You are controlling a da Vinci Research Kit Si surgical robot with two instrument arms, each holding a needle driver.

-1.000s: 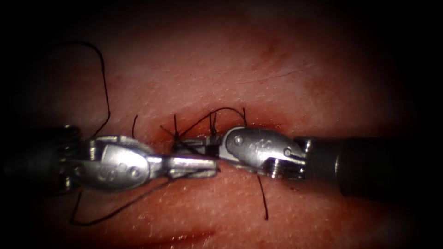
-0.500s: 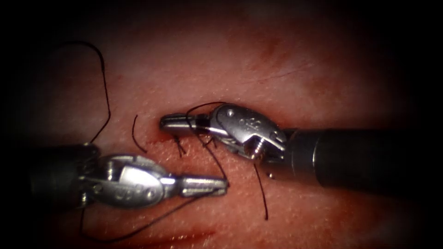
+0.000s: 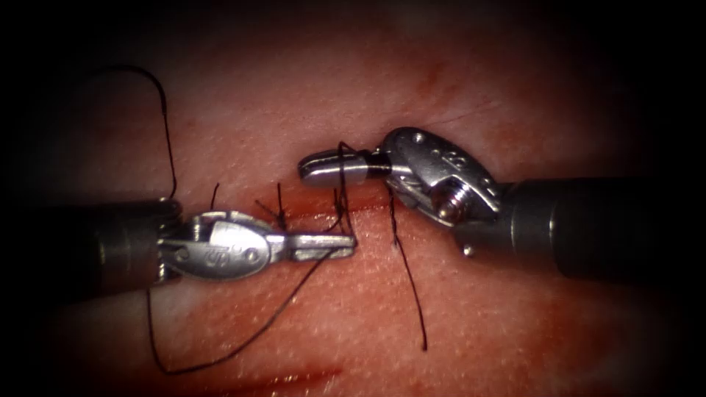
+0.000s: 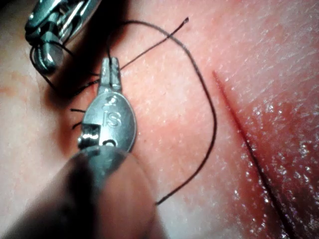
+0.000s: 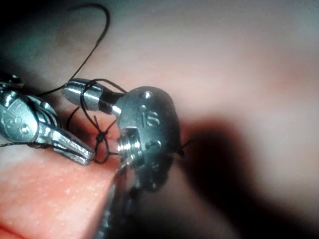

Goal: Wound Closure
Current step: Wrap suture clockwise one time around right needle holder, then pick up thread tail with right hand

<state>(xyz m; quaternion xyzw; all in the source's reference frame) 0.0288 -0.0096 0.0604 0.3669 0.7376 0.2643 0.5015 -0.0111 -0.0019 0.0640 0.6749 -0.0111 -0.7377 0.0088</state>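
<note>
**Step in hand.** Judged to be knot-tying over the cut (image 3: pixel 382 208) in the tissue (image 3: pixel 478 88). The right claw (image 3: pixel 312 167) lies just above the cut, clenched, with a turn of thread (image 3: pixel 342 156) wound round its closed jaws. As far as can be seen, nothing is gripped between them. The right wrist view confirms this, with the loop sitting behind the tip of the right claw (image 5: pixel 74 92). The left claw (image 3: pixel 344 245) lies just below the cut, clenched on the thread at its tip. The left wrist view shows the strand caught at the closed tip of the left claw (image 4: pixel 110 64). I cannot tell where the needle lies, nor whether it is in the tissue.

**What the next move calls for.** In my judgement the loop must stay on the right claw's jaws. The left claw's grip on the thread must also not slacken, or the turn is likely to slip off.

**Condition of the thread.** It is dark, fine and slack. From the left claw one strand rises to the loop, and another sweeps down and left in a long bow across the tissue. A free end (image 3: pixel 419 316) hangs below the right claw. Short cut ends (image 3: pixel 279 200) stand along the cut to the left. Red fluid (image 3: pixel 294 378) marks the tissue low down.
</note>
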